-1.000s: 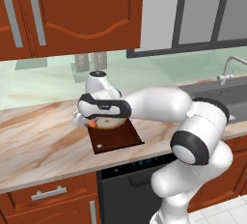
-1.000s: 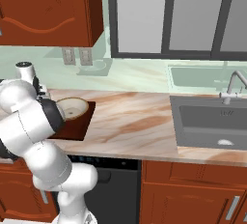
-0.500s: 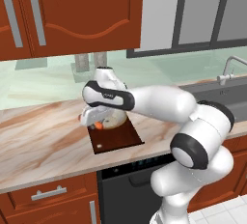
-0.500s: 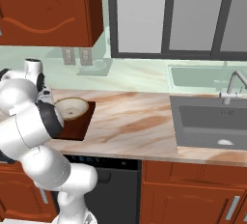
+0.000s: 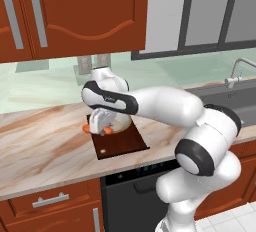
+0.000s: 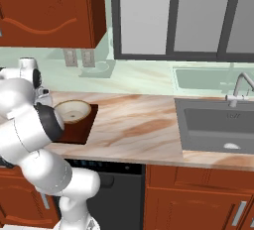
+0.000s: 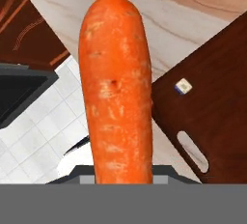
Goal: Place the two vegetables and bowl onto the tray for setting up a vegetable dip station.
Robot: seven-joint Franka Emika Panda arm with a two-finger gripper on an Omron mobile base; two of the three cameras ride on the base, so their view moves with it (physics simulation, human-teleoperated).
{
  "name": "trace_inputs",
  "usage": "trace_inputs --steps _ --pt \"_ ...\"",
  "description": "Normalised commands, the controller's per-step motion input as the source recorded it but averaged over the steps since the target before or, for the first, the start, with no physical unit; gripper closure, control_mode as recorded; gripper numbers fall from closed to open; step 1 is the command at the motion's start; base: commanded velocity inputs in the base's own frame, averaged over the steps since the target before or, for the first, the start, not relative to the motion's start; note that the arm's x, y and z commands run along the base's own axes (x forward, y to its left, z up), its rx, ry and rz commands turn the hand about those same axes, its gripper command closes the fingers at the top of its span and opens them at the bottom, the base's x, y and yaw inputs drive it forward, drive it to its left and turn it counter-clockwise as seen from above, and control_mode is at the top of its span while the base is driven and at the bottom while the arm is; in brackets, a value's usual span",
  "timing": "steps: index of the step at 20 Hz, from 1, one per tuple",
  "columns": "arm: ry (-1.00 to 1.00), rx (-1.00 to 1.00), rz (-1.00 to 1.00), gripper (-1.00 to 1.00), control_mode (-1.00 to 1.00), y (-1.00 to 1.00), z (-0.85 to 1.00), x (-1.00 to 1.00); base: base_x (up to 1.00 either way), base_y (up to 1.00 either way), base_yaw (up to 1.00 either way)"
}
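Note:
An orange carrot [image 7: 118,88] stands lengthwise between my fingers, and my gripper [image 5: 100,126] is shut on it. The carrot [image 5: 97,130] hangs just above the left edge of the dark brown tray [image 5: 122,145]. The tan bowl [image 5: 119,123] sits on the tray's far part, right beside my hand. From the right side the bowl [image 6: 73,111] shows its pale inside, resting on the tray [image 6: 79,131]. Along the gripper, the tray [image 7: 214,97] lies to the right with its slot handle [image 7: 193,151].
The marble counter [image 5: 45,146] stretches left of the tray. A sink [image 6: 218,125] with a faucet [image 6: 240,87] lies far to the right. Wall outlets [image 5: 92,63] sit behind the tray, and the counter's front edge drops to a dark dishwasher [image 5: 135,186].
My hand has risen off the bowl and turned, and the carrot now shows below it at the tray's left edge. Bowl and tray have stayed put.

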Motion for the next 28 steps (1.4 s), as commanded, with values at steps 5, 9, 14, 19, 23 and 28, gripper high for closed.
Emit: trace_inputs --steps 5,9,14,19,23,28 --pt "0.0 -0.11 0.23 1.0 -1.0 -0.2 0.03 -0.2 0.0 0.0 0.0" --pt "0.0 -0.08 0.19 1.0 -1.0 -0.27 0.01 -0.23 0.0 0.0 0.0" --pt "0.0 -0.03 0.1 1.0 -1.0 -0.33 0.01 -0.2 0.0 0.0 0.0" --pt "-0.03 0.0 0.0 1.0 -1.0 -0.34 0.0 -0.2 0.0 0.0 0.0" --pt "-0.01 0.0 0.0 1.0 -1.0 -0.32 0.0 -0.07 0.0 0.0 0.0" --pt "0.0 0.01 0.02 1.0 -1.0 -0.28 0.0 -0.03 0.0 0.0 0.0"
